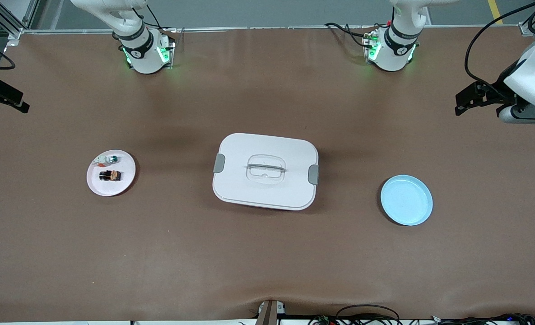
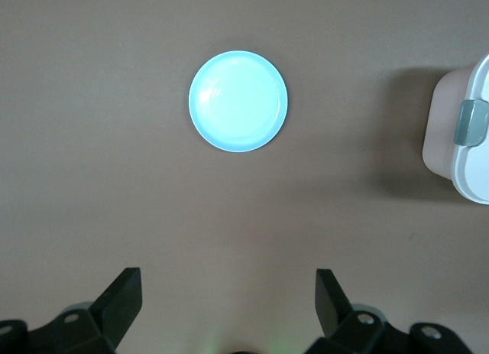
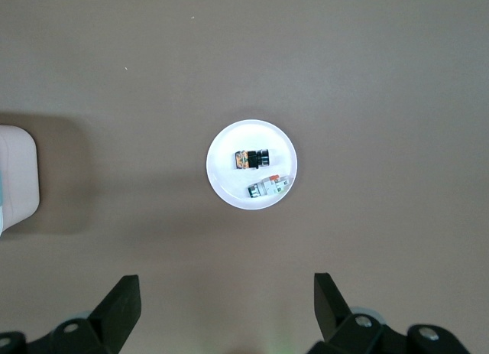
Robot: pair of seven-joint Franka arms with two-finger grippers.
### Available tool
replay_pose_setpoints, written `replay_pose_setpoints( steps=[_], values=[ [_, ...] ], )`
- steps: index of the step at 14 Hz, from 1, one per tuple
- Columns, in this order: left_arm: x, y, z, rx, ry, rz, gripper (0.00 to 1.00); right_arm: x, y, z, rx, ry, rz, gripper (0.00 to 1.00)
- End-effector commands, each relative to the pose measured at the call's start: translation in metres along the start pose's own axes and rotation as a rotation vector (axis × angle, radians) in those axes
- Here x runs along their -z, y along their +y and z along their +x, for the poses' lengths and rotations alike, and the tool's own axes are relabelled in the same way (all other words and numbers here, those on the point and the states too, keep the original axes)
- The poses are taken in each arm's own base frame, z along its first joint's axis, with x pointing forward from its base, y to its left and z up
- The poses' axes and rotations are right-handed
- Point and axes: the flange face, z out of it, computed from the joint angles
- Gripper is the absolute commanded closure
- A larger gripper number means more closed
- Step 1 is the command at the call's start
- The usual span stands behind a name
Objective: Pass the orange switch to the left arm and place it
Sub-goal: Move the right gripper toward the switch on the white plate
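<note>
The orange switch [image 1: 110,175], a small black block with orange-brown parts, lies on a pink plate [image 1: 125,180] toward the right arm's end of the table. It also shows in the right wrist view [image 3: 253,158]. The white box [image 1: 265,170] sits closed at the table's middle. My right gripper [image 1: 16,104] is open and empty, high over the table's edge at the right arm's end; in its own view [image 3: 228,297] the plate [image 3: 225,178] lies well ahead. My left gripper [image 1: 460,104] is open and empty, high over the left arm's end [image 2: 229,293].
A white-and-green component [image 1: 106,159] lies on the pink plate beside the switch, farther from the front camera. A blue plate [image 1: 406,200] sits bare toward the left arm's end, also in the left wrist view [image 2: 238,101]. The box's clipped end shows there too [image 2: 466,132].
</note>
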Motion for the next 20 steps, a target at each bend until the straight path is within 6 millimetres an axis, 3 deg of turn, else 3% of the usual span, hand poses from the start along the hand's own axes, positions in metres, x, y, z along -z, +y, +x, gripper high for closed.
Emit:
replay_pose_setpoints(
  steps=[1, 8, 13, 14, 16, 18, 20],
  values=[
    [0.007, 0.0, 0.0, 0.004, -0.001, -0.014, 0.0, 0.004, 0.0, -0.008, -0.005, 0.015, 0.003, 0.0],
    [0.006, 0.0, 0.0, 0.007, -0.003, -0.014, 0.0, 0.013, 0.001, 0.0, -0.002, 0.064, 0.001, 0.0],
    [0.007, 0.0, 0.0, 0.007, -0.001, -0.014, 0.0, -0.009, -0.002, 0.018, 0.004, 0.018, -0.018, 0.0],
    [0.007, 0.0, 0.0, 0.006, -0.001, -0.014, 0.0, -0.033, -0.003, 0.031, 0.002, -0.026, -0.019, 0.0],
    [0.007, 0.0, 0.0, 0.006, -0.001, -0.013, 0.0, -0.11, 0.005, 0.07, -0.018, -0.154, -0.005, 0.0],
    [0.007, -0.002, 0.0, 0.0, 0.0, -0.013, 0.0, -0.111, 0.001, 0.076, -0.007, -0.15, -0.015, 0.0],
    [0.008, 0.001, 0.0, 0.004, 0.002, -0.014, 0.0, -0.13, 0.004, 0.08, -0.013, -0.188, -0.013, 0.0]
  ],
)
